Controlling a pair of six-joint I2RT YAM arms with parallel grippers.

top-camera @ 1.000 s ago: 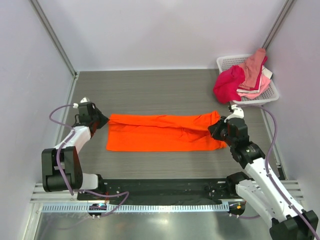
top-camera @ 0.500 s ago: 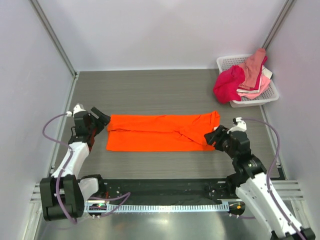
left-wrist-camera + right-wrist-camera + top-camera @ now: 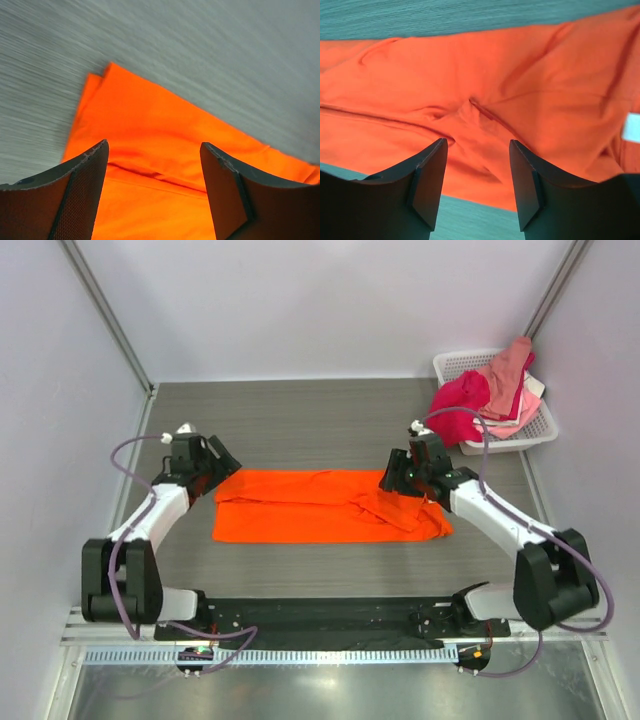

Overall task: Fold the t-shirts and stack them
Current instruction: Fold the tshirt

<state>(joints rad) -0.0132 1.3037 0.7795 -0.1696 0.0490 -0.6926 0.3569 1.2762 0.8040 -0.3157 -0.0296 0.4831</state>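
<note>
Overhead: a bright orange cloth t-shirt (image 3: 325, 505), folded into a long flat band, lies mid-table on grey wood-grain tabletop (image 3: 300, 420).
Far right corner: a white plastic lattice basket (image 3: 455, 362) heaped with magenta (image 3: 455, 410), salmon (image 3: 510, 365) and pale pink (image 3: 497, 426) shirts, seen only from above.
Left wrist: left gripper (image 3: 155, 145) jaws apart and empty, with mesh-textured pads over the band's layered corner.
Right wrist: right gripper (image 3: 477, 142) jaws apart and empty, above creased folds and a white label (image 3: 631, 127).

Top view high, looking down; wrist views close, sharing orange t-shirt (image 3: 300, 520).
</note>
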